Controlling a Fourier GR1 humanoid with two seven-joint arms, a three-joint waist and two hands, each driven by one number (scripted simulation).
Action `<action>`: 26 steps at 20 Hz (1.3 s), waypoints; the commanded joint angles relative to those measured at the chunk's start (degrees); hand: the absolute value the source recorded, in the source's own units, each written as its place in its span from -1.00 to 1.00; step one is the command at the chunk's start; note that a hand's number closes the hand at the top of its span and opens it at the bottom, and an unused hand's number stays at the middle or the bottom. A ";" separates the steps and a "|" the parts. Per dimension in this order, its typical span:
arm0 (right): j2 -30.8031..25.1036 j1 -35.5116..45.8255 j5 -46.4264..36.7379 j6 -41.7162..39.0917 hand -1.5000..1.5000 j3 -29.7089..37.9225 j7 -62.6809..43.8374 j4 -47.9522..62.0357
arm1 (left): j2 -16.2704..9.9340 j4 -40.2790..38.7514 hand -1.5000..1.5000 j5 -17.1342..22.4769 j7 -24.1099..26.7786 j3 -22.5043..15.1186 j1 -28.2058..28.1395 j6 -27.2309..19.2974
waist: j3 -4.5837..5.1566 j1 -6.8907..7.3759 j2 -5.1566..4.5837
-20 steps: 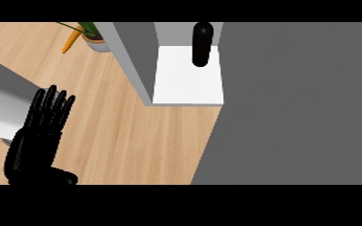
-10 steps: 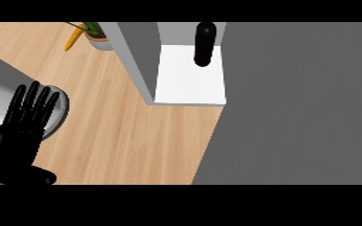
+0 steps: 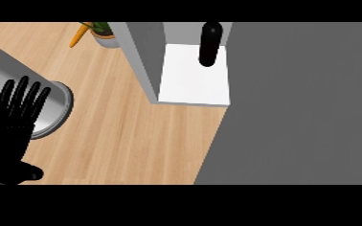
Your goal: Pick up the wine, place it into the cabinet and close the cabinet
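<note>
Up at one o'clock the wine [image 3: 210,44] stands on the white cabinet [image 3: 194,79] shelf, dark and upright, by the look of it already inside. A glass bottle, likely heavy, stiff, slick and breakable, so the body below the neck looks the best place to grip. At nine o'clock the left hand [image 3: 20,119] shows over the desk [image 3: 134,134], fingers straight and spread, holding nothing. The right hand is out of view.

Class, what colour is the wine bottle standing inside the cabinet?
Black, seen in the head view: the wine bottle on the cabinet's white shelf.
</note>
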State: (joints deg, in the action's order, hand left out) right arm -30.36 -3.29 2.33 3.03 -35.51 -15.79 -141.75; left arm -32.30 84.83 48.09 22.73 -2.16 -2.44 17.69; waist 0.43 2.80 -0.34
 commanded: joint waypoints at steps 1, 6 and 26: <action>10.15 6.08 3.30 2.83 1.00 -10.30 -6.60 -0.11 | 0.31 -0.13 -1.00 -1.15 0.57 -0.36 -0.59 0.43 | 0.05 0.76 0.11; 19.68 21.57 2.23 4.93 1.00 -8.10 -14.84 8.63 | -0.83 -0.90 -1.00 0.84 -0.52 1.24 -0.65 2.23 | 0.00 0.74 0.29; 30.35 58.11 17.39 17.52 1.00 6.20 -12.21 49.86 | 0.72 -2.94 -1.00 -0.66 -1.36 7.01 -3.83 6.77 | -0.42 -2.01 0.37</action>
State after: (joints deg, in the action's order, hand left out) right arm -0.14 54.86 17.62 20.49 -31.68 -28.75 -94.55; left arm -32.98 80.92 48.62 21.30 4.23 -4.39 24.87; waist 0.00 1.23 0.04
